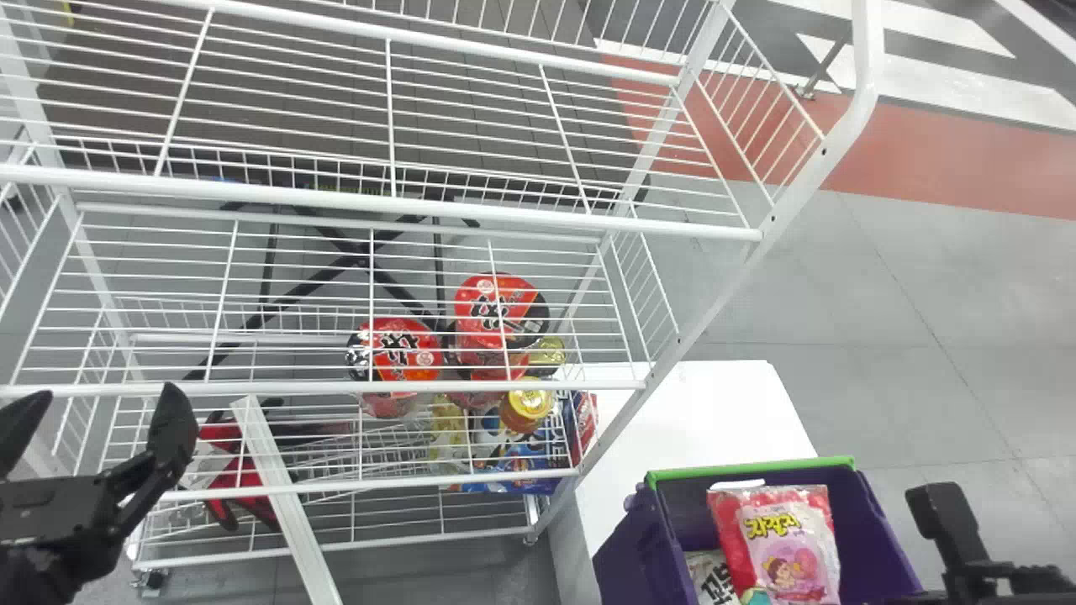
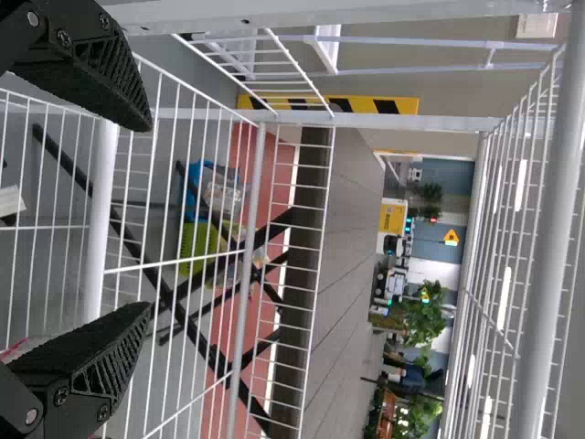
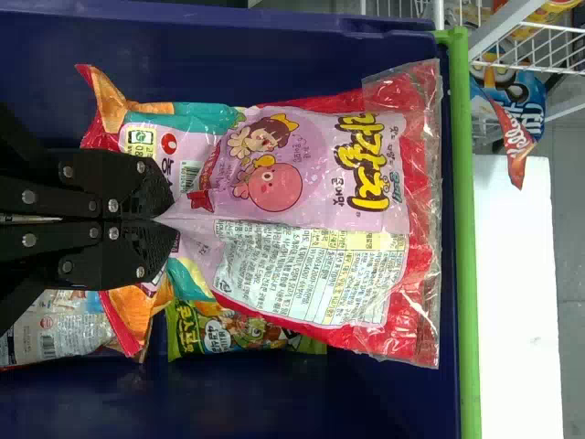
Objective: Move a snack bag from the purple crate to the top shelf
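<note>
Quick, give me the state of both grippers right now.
Left gripper: jaws open, nothing between them.
Right gripper: jaws closed, pinching the pink bag.
</note>
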Controlling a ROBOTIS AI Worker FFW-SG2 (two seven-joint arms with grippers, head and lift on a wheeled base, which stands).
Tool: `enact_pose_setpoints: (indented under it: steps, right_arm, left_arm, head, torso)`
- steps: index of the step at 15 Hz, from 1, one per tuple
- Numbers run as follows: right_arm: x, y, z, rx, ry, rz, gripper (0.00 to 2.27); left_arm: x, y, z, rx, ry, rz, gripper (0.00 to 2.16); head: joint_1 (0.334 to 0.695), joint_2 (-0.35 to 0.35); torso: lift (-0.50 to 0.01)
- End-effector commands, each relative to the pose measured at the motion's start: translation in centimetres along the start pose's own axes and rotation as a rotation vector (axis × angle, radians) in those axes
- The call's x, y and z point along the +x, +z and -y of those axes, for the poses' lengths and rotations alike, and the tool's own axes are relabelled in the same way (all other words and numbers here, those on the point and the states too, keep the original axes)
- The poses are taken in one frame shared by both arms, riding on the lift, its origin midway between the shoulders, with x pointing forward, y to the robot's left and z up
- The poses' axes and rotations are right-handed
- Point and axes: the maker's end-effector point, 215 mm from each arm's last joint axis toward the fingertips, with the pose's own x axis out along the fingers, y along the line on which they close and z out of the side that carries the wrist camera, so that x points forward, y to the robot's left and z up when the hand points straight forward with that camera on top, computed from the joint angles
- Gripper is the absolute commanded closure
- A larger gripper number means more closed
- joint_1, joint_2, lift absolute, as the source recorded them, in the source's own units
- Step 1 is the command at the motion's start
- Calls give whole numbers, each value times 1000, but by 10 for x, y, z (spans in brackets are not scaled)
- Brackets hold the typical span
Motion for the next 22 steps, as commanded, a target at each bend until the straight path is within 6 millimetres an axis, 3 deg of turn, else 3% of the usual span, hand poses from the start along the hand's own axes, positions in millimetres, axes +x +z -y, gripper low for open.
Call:
enact_pose_setpoints:
  steps: [1, 22]
  right_arm:
    - [1, -1, 0, -2, 0, 0, 1646]
    - [1, 3, 0, -22, 1, 15, 1642]
  left_arm:
    - [0, -1, -1, 1, 3, -2, 134]
    - [-3, 3, 5, -6, -3, 15, 137]
  head:
    - [695, -350]
    - [695, -350]
  torso:
    - [-221]
    - [-138]
